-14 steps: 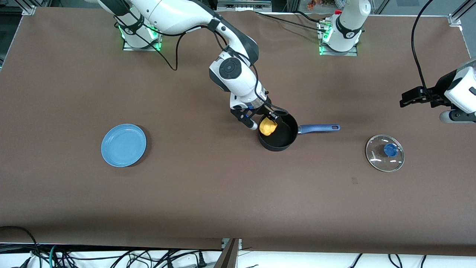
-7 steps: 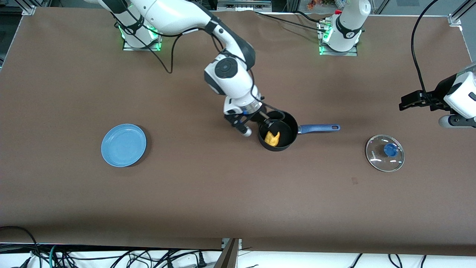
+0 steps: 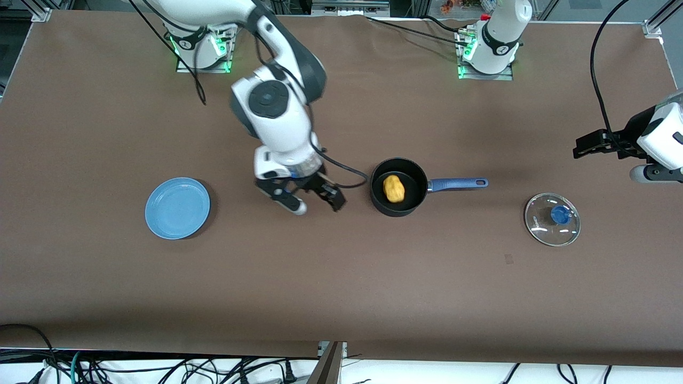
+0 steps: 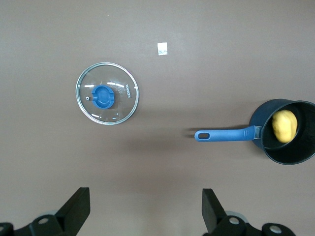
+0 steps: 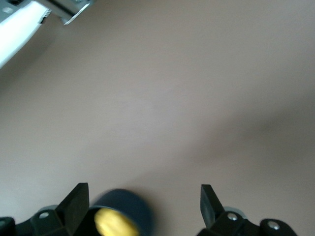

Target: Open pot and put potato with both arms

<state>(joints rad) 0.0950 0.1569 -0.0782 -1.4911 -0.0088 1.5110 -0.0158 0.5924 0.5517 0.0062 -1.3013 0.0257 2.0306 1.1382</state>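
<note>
At frame centre on the desk (image 3: 341,298): pot (image 3: 399,188), uncovered, potato (image 3: 394,188) inside. Lower right: lid (image 3: 552,219), lying flat. Centre-left, between plate (image 3: 177,208) and pot: right end effector (image 3: 314,200), fingers spread, empty. Right edge: left end effector (image 4: 146,209), fingers spread, empty, waiting.

This is looking like a robotics lab rather than a kitchen. Two white jointed arms (image 3: 277,106) are standing on metal base plates (image 3: 203,58) glowing green along the tabletop's (image 3: 341,277) far-from-camera edge. Aluminium frame rails (image 3: 40,13) are showing at its corners, and a tangle of black cables (image 3: 160,368) is lying off its camera-side edge. A plain brown mat is covering the whole tabletop.
</note>
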